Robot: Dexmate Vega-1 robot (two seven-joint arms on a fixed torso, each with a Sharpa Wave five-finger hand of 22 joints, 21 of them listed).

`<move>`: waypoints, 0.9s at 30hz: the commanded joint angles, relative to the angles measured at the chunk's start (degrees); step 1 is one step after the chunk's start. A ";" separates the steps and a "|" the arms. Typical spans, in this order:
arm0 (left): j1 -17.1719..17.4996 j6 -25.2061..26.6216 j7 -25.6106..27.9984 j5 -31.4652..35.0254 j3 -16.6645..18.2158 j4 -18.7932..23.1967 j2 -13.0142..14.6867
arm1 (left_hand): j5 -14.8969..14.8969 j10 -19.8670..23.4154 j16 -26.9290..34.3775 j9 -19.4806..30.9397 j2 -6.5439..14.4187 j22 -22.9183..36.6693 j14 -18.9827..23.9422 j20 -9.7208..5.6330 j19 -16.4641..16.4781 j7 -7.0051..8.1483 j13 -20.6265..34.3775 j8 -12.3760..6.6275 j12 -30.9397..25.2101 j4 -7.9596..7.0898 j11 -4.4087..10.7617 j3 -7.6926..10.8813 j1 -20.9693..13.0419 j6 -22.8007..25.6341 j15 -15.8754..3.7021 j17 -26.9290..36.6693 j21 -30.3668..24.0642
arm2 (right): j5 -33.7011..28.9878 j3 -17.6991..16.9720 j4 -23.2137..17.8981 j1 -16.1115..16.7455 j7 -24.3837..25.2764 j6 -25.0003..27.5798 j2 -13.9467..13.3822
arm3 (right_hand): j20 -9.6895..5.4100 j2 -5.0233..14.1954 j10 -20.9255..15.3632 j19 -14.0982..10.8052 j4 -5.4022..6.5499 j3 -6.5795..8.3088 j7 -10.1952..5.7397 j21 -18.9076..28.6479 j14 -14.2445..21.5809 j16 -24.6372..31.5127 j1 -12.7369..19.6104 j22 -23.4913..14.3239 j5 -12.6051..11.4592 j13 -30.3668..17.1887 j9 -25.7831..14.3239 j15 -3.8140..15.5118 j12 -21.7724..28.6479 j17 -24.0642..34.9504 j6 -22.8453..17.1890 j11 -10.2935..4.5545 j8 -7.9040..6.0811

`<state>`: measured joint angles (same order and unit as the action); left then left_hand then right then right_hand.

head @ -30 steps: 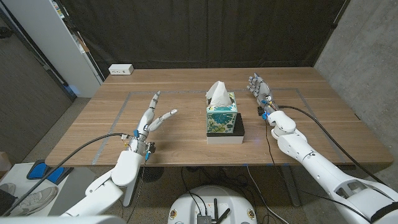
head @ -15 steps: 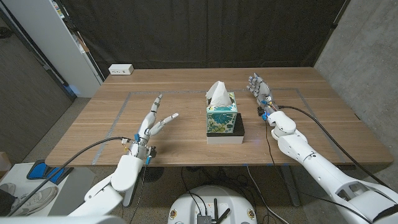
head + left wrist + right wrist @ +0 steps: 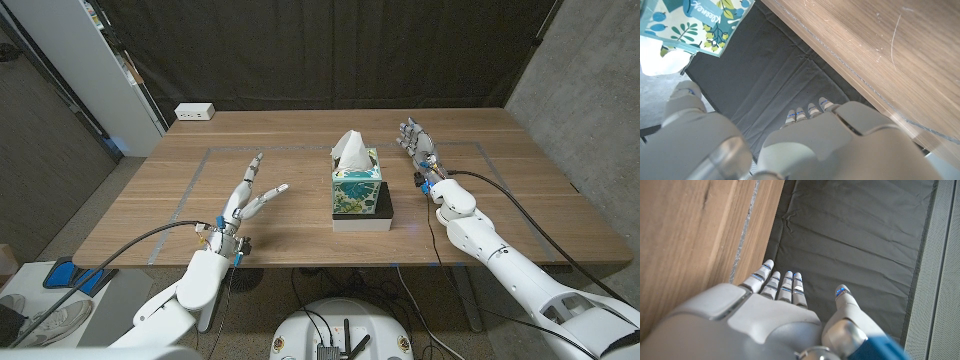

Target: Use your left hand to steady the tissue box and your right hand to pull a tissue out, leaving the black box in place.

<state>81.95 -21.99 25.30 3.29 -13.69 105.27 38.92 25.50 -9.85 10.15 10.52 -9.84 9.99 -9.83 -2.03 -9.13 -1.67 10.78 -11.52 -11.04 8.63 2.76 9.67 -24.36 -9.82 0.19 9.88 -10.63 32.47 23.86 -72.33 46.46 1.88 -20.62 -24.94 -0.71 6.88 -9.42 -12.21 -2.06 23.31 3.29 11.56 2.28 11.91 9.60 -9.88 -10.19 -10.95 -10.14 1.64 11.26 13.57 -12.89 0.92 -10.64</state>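
our left hand (image 3: 249, 194), fingers spread and empty, has crept toward the tissue box (image 3: 356, 184) at its 3 o'clock, not yet steadying it, while our right hand (image 3: 416, 141) waits open.

Table (image 3: 300, 215): wood, matt, visible grain, fine scratches in the left wrist view; thin pale tape lines on top. Tissue box (image 3: 356, 190), between the hands: printed card, slight sheen, leaf pattern in teal and yellow. Tissue (image 3: 349, 148): soft white paper, crumpled. Black box (image 3: 383, 203), under the tissue box: matt black top, white front. Left hand (image 3: 247, 196) and right hand (image 3: 418, 143): smooth white plastic shells, semi-gloss, with metal-grey fittings. Backdrop (image 3: 860, 235) beyond the fingers: dark cloth, matt, creased. Cables (image 3: 140, 240) behind the left hand: black, smooth.
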 commanded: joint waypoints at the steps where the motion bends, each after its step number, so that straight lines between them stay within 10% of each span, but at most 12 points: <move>1: -1.94 1.43 -4.11 -0.22 -0.25 0.70 2.64 | 0.25 -17.95 0.22 0.10 0.16 0.17 -14.98 -0.85 -0.40 -0.32 0.15 0.01 -0.21 -0.07 -0.74 -0.30 -0.70 -23.49 0.52 0.17 -0.50 | 0.28 -0.42 0.00 0.51 0.28 -0.61 0.02 | 0.35 0.20 -0.18 -0.42 -0.36 0.29 0.52 -0.09 0.14 0.30 0.03 -0.18 0.18 -0.16 -0.15 -0.43 0.01 0.07 -0.28 0.54 -0.21; 27: -9.39 3.26 -13.64 0.55 -5.14 1.09 7.68 | 1.49 -14.94 1.08 0.26 -0.15 0.11 -9.81 0.23 3.99 -0.59 0.13 -1.97 -0.97 0.35 -1.88 -3.40 -3.62 -17.91 1.30 0.15 -1.50 | 0.34 -1.42 -2.26 2.38 1.44 -0.80 -1.17 | 0.38 0.37 -0.22 -0.49 -0.68 0.12 0.59 -0.09 0.17 0.40 -0.13 -0.18 0.17 -0.16 -0.15 -0.52 0.00 -0.09 -0.29 0.56 -0.21</move>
<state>75.54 -18.97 15.16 3.73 -16.67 106.53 44.97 26.73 -9.85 11.04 10.51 -10.06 9.99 -9.76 -1.93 -5.33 -1.65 10.78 -13.14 -11.66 8.77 1.53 6.65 -27.15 -9.82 1.37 9.88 -11.87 32.70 22.82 -73.90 48.25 3.10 -21.30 -25.66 -0.29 6.88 -9.53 -12.63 -2.55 23.30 3.60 11.56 2.28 11.91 9.60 -9.88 -10.19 -10.95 -10.14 1.64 11.26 13.30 -13.20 1.03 -10.64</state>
